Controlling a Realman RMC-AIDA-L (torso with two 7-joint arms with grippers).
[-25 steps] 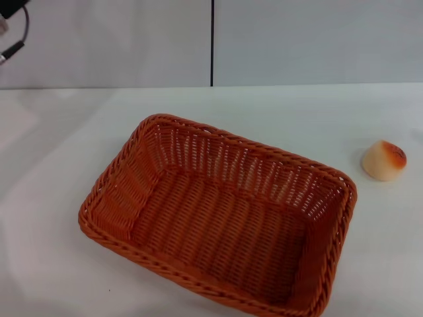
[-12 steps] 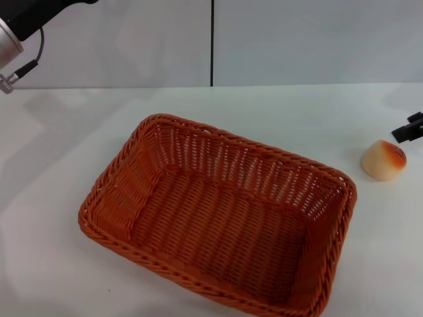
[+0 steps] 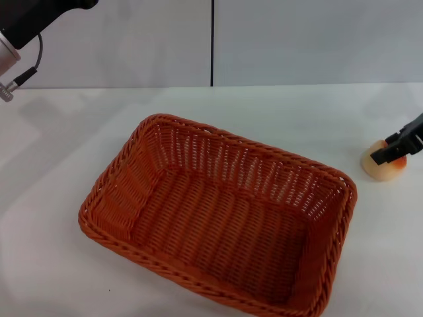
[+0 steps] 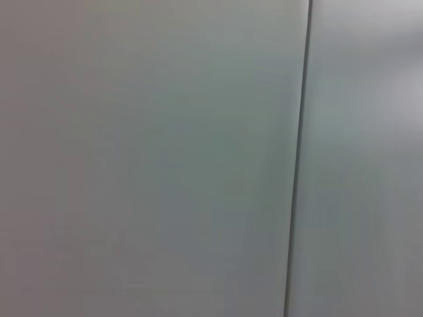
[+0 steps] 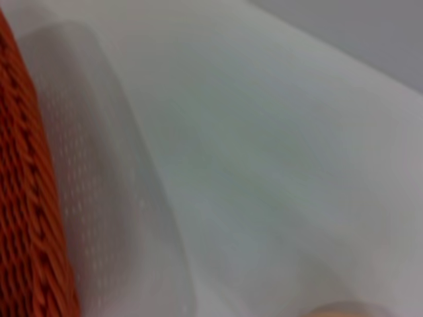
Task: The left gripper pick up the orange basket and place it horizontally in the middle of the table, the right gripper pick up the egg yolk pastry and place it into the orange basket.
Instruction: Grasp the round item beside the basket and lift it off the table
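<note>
The orange basket rests empty in the middle of the white table, set at a slant, and its woven rim also shows in the right wrist view. The egg yolk pastry lies on the table to the basket's right. My right gripper reaches in from the right edge, and its black fingers overlap the pastry's top, hiding part of it. My left gripper is raised at the far left corner, well away from the basket, showing its silver part and cable.
A grey wall with a dark vertical seam runs behind the table; the left wrist view shows only this wall. Bare tabletop lies to the left of the basket and between the basket and the pastry.
My right gripper has come in from the right edge and now sits over the pastry. The left arm has moved further into the upper left corner. Basket and pastry have not moved.
</note>
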